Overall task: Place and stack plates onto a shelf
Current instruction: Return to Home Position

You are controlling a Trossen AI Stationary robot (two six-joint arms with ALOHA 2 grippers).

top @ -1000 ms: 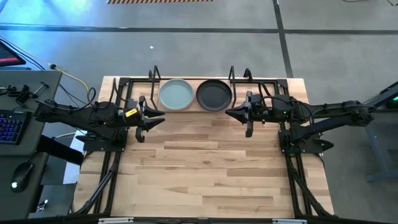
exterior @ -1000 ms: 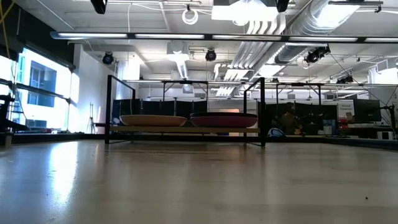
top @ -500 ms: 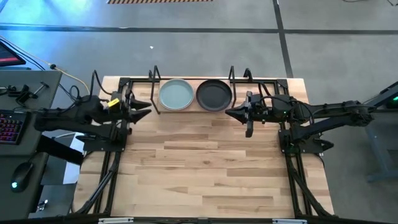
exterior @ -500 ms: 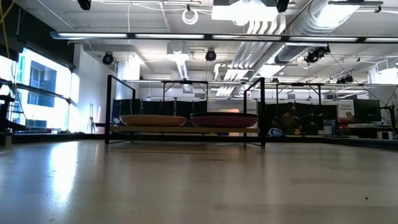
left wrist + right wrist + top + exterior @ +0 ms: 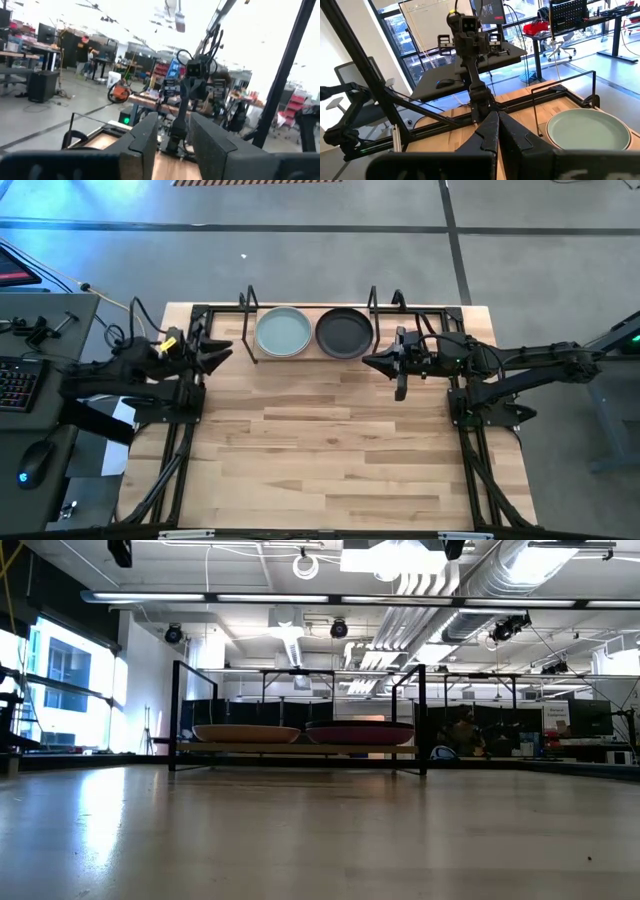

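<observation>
The light wooden shelf board in its thin black wire frame [image 5: 311, 352] sits along the far edge of the pale plank bench [image 5: 330, 440] and carries two stacks side by side. A round matte pale blue-green plate [image 5: 282, 333] lies on a pinkish-orange plate [image 5: 246, 733], and a round matte black plate [image 5: 344, 332] lies on a purple plate [image 5: 360, 731]. The plates look stiff, fairly light and probably breakable if dropped. The matte finish should give fair friction, and the shallow rim on the shelf's open front side looks like the only sensible hold, since nested plates offer no gap underneath. The upright wire loops at the shelf's ends and back hem the stacks in, so any approach has to come from the front or from above, where the bench gives broad room. The left gripper [image 5: 222, 352] hangs just off the shelf's left end with its fingers apart and holding nothing. The right gripper [image 5: 370, 362] sits off the shelf's right front corner, fingers pressed together and holding nothing.
</observation>
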